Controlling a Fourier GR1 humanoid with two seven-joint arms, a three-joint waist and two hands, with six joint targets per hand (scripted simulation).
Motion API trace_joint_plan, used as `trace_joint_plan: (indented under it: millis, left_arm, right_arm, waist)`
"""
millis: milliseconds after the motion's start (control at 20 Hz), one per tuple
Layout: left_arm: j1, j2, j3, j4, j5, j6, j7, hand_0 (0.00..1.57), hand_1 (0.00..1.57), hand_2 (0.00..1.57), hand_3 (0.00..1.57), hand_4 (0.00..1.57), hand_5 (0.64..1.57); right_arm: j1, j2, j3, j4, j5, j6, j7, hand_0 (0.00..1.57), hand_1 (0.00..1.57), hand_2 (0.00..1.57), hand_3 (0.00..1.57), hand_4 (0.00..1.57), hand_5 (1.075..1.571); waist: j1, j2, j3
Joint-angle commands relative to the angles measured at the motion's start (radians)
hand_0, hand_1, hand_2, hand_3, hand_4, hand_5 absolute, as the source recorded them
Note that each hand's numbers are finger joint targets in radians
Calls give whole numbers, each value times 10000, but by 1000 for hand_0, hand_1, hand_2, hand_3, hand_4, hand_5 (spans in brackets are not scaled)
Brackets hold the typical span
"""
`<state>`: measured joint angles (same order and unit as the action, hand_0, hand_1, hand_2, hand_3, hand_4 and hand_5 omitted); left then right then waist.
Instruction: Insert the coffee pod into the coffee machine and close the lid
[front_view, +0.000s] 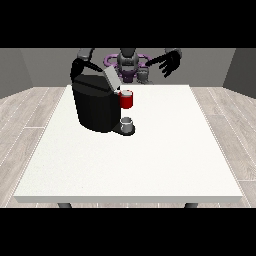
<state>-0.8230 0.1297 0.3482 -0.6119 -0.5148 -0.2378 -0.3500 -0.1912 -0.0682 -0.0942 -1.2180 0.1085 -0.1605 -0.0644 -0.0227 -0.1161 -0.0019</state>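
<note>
Coffee pod: not plainly identifiable anywhere in the front view.
Coffee machine (96, 106): black, on the table's far left part, its grey lid (112, 78) tilted up; a red part (127, 99) at its front.
Cup (127, 122): small, grey, on the machine's base below the red part.
Hand at the view's left (80, 66): behind the machine's top; fingers cannot be told.
Hand at the view's right (169, 62): raised well right of the machine, fingers spread, holding nothing.
Table (150, 160): large, white.
Room: pale plank floor (25, 117), grey walls (45, 65).
</note>
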Motion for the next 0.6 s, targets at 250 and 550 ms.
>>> trace_joint_plan:
  millis: [250,550]
  left_arm:
    - [2123,-830,407,2,980,-370,-116,0,0,0,0,323,1571]
    - [3141,-1287,-237,-973,1450,-362,396,0,0,0,0,404,1571]
  right_arm:
    - [-746,-373,402,-1133,-449,1207,699,0,0,0,0,62,1571]
    - [-969,-1047,305,-965,-264,1614,1139,0,0,0,0,80,1571]
  waist:
    - [900,-1273,17]
    - [1667,-1687,21]
